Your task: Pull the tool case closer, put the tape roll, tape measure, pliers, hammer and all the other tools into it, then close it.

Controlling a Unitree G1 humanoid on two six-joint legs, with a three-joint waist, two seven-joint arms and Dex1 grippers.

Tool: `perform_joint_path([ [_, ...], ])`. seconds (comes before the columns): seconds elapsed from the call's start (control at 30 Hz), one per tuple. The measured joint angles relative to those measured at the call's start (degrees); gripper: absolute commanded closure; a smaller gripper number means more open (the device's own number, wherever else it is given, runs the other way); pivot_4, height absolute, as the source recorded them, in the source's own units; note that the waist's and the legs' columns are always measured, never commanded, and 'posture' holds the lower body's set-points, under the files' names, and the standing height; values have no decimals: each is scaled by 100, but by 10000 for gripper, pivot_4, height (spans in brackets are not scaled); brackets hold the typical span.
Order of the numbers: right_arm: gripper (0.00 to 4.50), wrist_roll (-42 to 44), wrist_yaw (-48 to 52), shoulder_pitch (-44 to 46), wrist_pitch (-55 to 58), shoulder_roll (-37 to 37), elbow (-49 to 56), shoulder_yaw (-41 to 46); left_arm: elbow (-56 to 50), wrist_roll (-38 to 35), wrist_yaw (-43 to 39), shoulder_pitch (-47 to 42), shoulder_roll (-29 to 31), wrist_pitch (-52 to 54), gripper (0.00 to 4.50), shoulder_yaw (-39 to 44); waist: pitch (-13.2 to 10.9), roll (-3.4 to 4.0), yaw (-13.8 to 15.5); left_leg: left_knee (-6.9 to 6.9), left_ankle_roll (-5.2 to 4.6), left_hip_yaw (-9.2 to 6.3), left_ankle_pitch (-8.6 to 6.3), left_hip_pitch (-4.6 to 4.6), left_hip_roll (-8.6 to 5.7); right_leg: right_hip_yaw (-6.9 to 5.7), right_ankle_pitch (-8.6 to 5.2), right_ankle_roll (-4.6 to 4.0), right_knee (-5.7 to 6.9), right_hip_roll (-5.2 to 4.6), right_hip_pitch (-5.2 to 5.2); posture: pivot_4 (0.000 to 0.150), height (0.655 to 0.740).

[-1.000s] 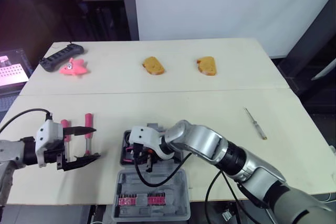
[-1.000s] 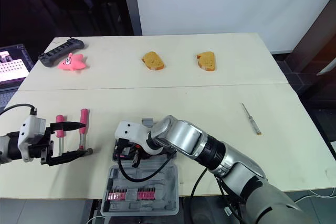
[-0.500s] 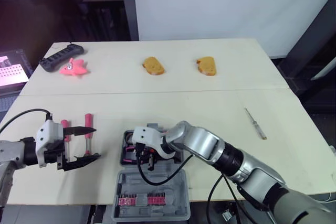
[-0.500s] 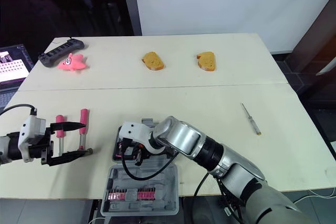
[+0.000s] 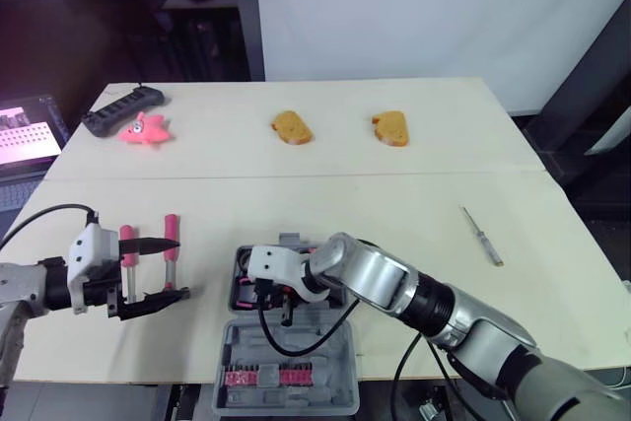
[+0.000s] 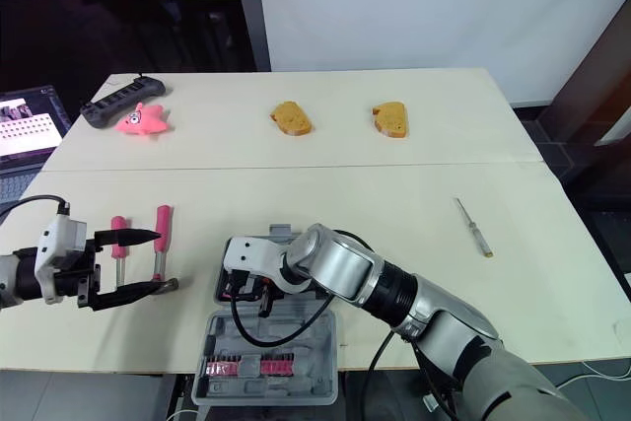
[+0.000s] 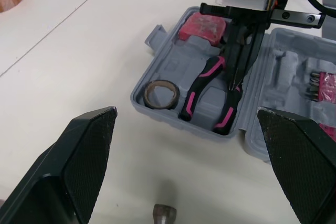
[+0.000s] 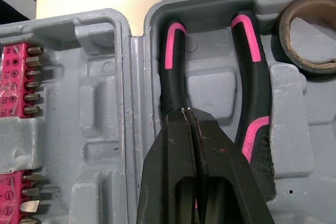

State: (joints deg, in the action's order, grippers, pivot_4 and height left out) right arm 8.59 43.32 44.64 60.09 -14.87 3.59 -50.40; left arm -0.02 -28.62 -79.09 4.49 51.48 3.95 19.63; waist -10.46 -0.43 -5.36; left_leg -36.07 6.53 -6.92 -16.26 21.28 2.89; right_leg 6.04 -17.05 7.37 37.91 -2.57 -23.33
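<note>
The grey tool case (image 5: 296,347) lies open at the table's front middle. Its tray holds pink-and-black pliers (image 8: 173,77), a tape roll (image 7: 147,94) and a red tape measure (image 7: 203,26); the lid carries a red bit strip (image 5: 271,376). My right gripper (image 8: 187,116) is down inside the tray, fingers shut together on top of the pliers' handle, holding nothing. To the left, my left gripper (image 5: 180,267) is open, its fingers straddling the pink-handled hammer (image 6: 162,224). A smaller pink-handled tool (image 6: 117,229) lies beside the hammer. A thin screwdriver (image 5: 480,234) lies far right.
Two bread slices (image 5: 292,127) (image 5: 390,128) sit on the far half of the table. A pink starfish toy (image 5: 144,129) and a black power strip (image 5: 120,109) are at the far left corner. A laptop (image 5: 25,125) stands off the left edge.
The camera has shifted slightly. My right gripper stays over the pliers in the case, and the left arm has not moved.
</note>
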Motion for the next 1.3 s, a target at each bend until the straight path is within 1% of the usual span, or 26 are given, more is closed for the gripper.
perform_joint_path([
  [0.1,44313,9,-20,-194,-91,37,23,245,-20,1,43,25,3,106,0,-14,6,-6,-6,2,0,0,0,1,1,0,0,0,0,1,-2,1500,7400],
  [0.2,44313,104,-105,-658,-296,21,265,694,-111,25,105,145,-22,169,0,-83,1,-6,-12,2,0,-1,0,15,1,0,0,0,0,1,-16,1500,7400],
  [0.27,44313,246,-128,-1089,-541,-154,721,1178,-138,83,160,202,-102,165,0,-190,-16,-9,1,2,0,-1,0,24,0,0,0,1,0,0,-23,1500,7400],
  [0.37,44313,626,84,-1433,-862,-692,1782,2142,-248,161,220,258,-205,289,0,-480,-41,-20,15,-2,0,-1,0,25,0,0,1,2,-3,-1,-18,1500,7400],
  [0.47,45000,1029,504,-1879,-948,-1615,2522,2982,-302,169,258,255,-227,582,8852,-748,-43,-25,85,3,0,0,0,18,0,0,0,1,-11,0,-13,1500,7400],
  [0.53,45000,1185,877,-2451,-1148,-2274,2696,3284,-177,215,236,241,-268,578,18888,-874,-44,-26,137,6,-1,0,-1,19,0,-1,-1,0,-17,2,-14,1500,7400],
  [0.57,45000,1185,1035,-2708,-1291,-2577,2708,3294,-89,278,206,251,-269,564,24139,-969,-46,-25,142,5,-1,1,-1,20,0,0,-1,0,-20,2,-14,1500,7400],
  [0.67,45000,896,1244,-3190,-1712,-3223,2706,3115,163,572,186,168,-292,370,40637,-1273,-51,-29,130,-1,-1,9,0,19,1,5,-4,-7,-27,1,-13,1500,7400],
  [0.7,45000,728,1227,-3281,-1805,-3355,2657,3007,267,677,198,133,-319,267,44659,-1358,-51,-31,130,-4,-1,10,0,18,1,5,-7,-12,-30,1,-12,1500,7400],
  [0.83,45000,68,918,-3347,-1903,-3379,2292,2530,475,831,349,-21,-580,142,44659,-1551,-54,-38,147,-8,0,11,0,21,1,7,-6,-18,-34,0,-8,1500,7400],
  [0.97,45000,-393,700,-3261,-1906,-3209,2153,2158,489,1076,527,-32,-813,52,44659,-1884,-53,-40,152,-5,0,11,0,20,0,6,2,0,-40,0,-4,1500,7400],
  [1.07,45000,-591,631,-3132,-1846,-2979,2120,2010,468,1182,736,-44,-999,59,44659,-2012,-51,-47,127,-4,0,11,0,12,4,6,4,0,-40,3,-1,1500,7400],
  [1.3,45000,-962,654,-2736,-1645,-2613,1994,1655,427,1427,1017,-64,-1086,105,44659,-2222,-41,-60,139,-4,0,11,0,0,4,6,4,-2,-40,3,15,1500,7400],
])
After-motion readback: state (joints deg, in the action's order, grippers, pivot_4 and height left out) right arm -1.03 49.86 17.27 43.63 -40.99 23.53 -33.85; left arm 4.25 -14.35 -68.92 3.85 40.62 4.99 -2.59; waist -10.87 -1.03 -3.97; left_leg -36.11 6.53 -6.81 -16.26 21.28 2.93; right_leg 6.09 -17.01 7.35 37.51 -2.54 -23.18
